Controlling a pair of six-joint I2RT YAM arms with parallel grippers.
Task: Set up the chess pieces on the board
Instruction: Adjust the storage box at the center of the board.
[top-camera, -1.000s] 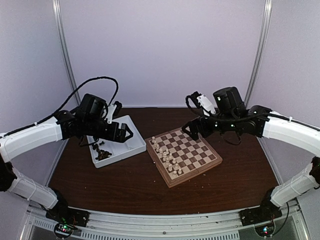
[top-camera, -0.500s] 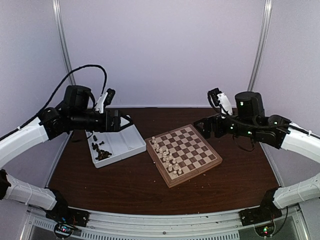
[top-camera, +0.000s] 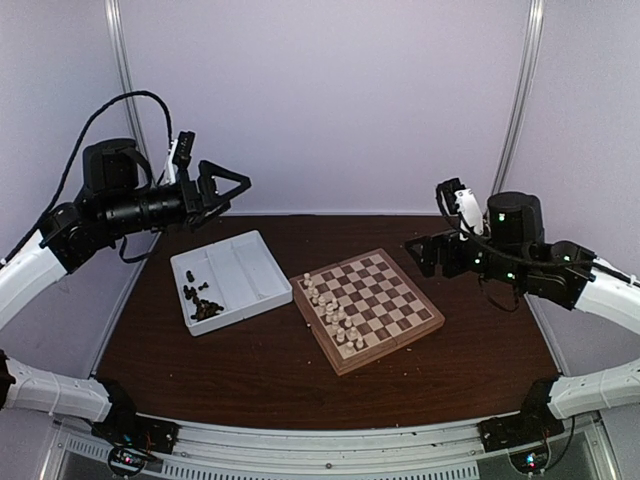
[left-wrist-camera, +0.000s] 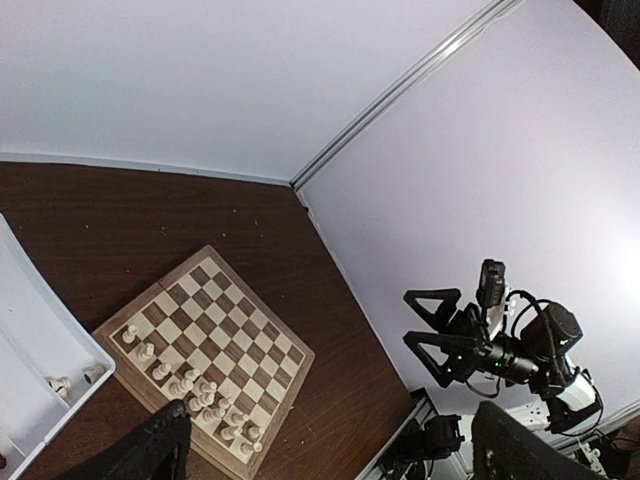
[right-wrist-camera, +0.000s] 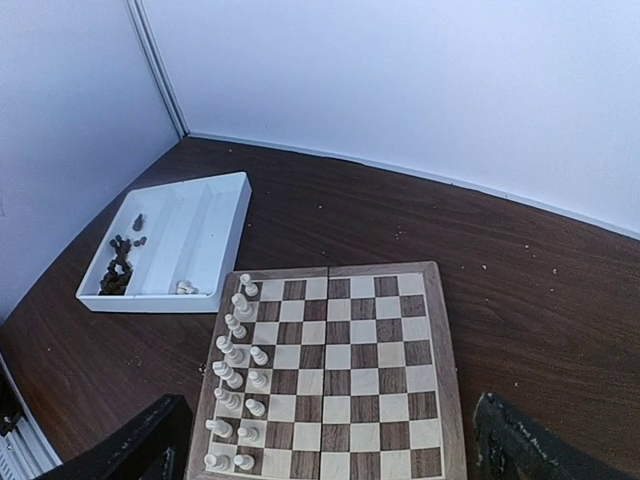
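the left end effector hangs high above the desk, over its left part, well away from the back wall. its two fingers stand wide apart at the bottom corners of the left wrist view, with nothing between them.

the right end effector hovers in the air off the near right side of the board, touching neither the wood nor the desk. its fingers are also spread wide and hold nothing. the left wrist view shows that same spread pair from across the desk.

the board lies near the middle of the desk, turned so that one corner points towards the arms, with its left corner just beside the tray. cream pieces stand upright in two rows along the board's near-left edge. the rows are a little uneven, and some pieces sit off the centre of their squares.

dark pieces lie in a loose heap in the tray's left-hand compartment, towards its near end. a stray pair of cream ones lies in another compartment, against a tray wall and apart from the dark heap. both end effectors are well apart from the pieces, the board and the tray.
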